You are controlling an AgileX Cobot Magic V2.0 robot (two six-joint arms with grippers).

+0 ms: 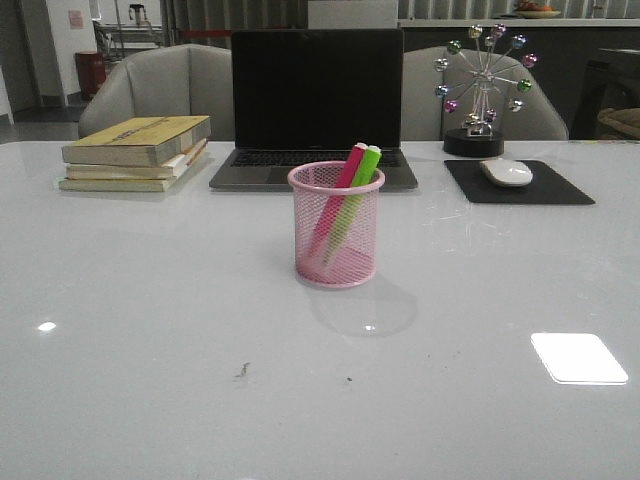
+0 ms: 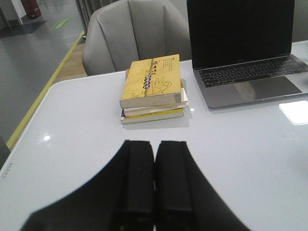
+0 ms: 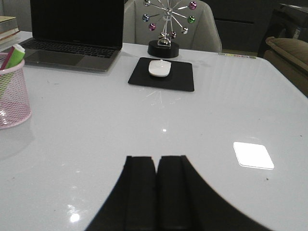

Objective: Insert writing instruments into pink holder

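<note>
The pink mesh holder stands upright near the middle of the white table. A magenta-pink marker and a lime green marker lean inside it, their tops above the rim. The right wrist view shows the holder at its edge, with the green marker's top showing. My left gripper is shut and empty above bare table near the books. My right gripper is also shut and empty, well away from the holder. Neither gripper appears in the front view.
A stack of books lies at the back left beside an open laptop. A black mouse pad with a white mouse and a ball-spoked ornament sit at the back right. Grey chairs stand behind the table.
</note>
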